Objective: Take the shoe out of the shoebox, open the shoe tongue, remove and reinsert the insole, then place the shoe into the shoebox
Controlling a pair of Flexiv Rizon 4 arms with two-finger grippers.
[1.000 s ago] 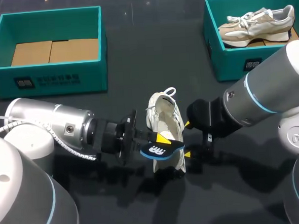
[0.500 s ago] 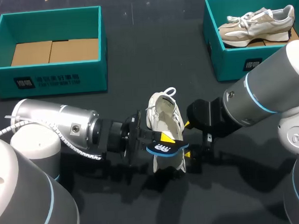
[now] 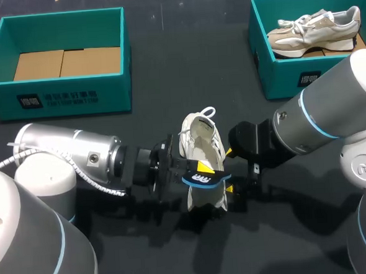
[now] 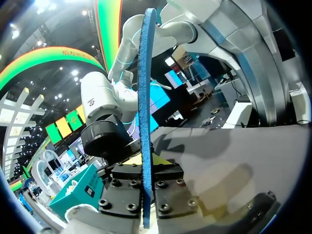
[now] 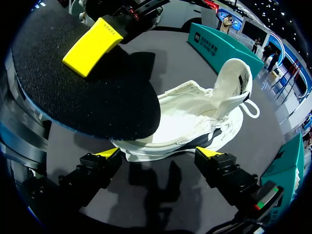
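While my left hand (image 3: 199, 172) pinches the freed insole (image 3: 209, 180) over the shoe (image 3: 202, 139), right hand (image 3: 228, 169) open, reinsertion and boxing remain.

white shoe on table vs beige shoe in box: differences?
The white shoe sits on the table, opening up; the beige shoe rests in the right box, side showing. The white shoe's insole is out, in the left hand; the beige shoe's cannot be seen. Both are laced sneakers.
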